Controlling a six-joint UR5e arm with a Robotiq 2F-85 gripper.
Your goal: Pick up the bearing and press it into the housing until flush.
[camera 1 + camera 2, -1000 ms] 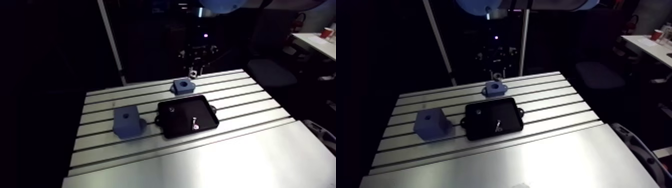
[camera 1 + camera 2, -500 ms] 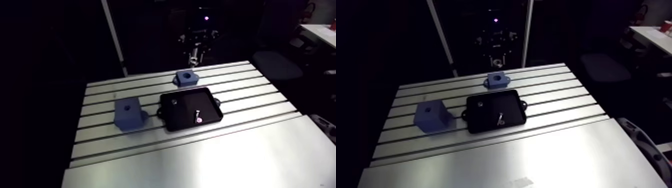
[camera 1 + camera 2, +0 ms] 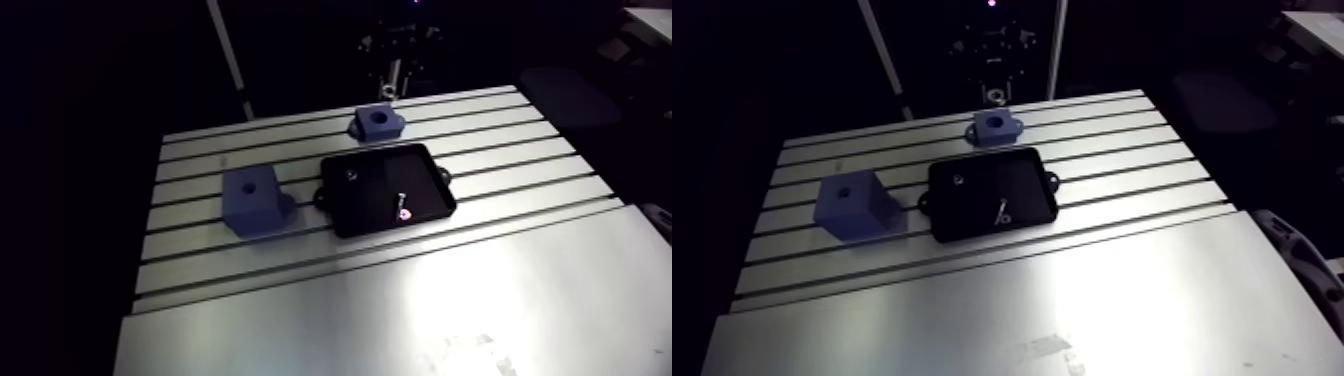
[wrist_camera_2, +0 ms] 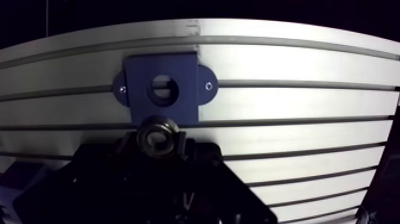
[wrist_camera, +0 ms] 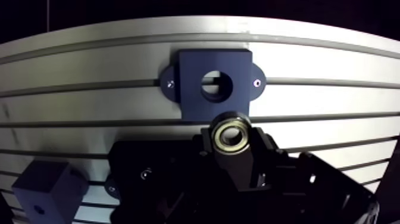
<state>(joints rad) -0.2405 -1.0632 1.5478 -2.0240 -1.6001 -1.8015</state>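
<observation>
Fingers [image 5: 257, 156] of the gripper [image 5: 232, 140] are clamped on the bearing [image 5: 232, 133], a steel ring with a brassy inner band, its open face turned to the wrist camera. Nearer the front lies a black plastic tray [image 3: 428, 182] with rounded corners and side tabs. The arm view shows a small pale metal pin [image 3: 402, 208] in it, plus a tiny round item near its far left corner, too small to name. The wrist view hides the pin behind the gripper. Beside the tray, toward the left edge of the slotted aluminium worktop [image 3: 480, 300], stands a matte blue block [image 3: 250, 200] with a small hole on top. Farther on, near the far edge, sits the blue housing [image 5: 214, 59], square with two screwed ears and an empty round bore. The bearing is above it.
</observation>
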